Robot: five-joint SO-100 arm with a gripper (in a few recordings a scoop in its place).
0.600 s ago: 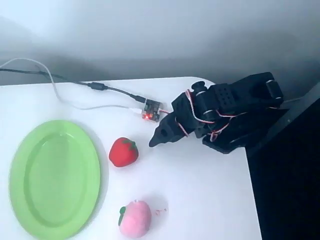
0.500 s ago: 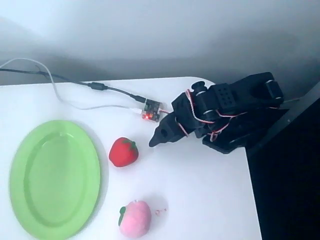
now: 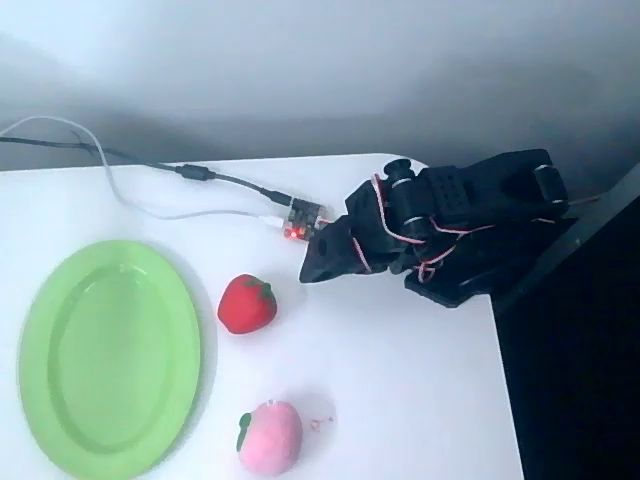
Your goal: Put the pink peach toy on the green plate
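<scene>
Seen from overhead, your white table [image 3: 400, 380] carries the green plate [image 3: 110, 358] at its left edge, bare, with your black arm folded at the right. Its gripper [image 3: 308, 270] hangs near the circuit board [image 3: 303, 222]; the jaws' state can't be told. The red strawberry toy [image 3: 246, 304] sits just right of the plate, and the pink peach toy [image 3: 270, 437] lies below it, apart from both.

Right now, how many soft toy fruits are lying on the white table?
2. The red plush strawberry toy lies mid-table, just right of the light-green oval plastic plate. The pale pink plush peach toy lies near the bottom edge, below the strawberry. Nothing seems hidden.
</scene>
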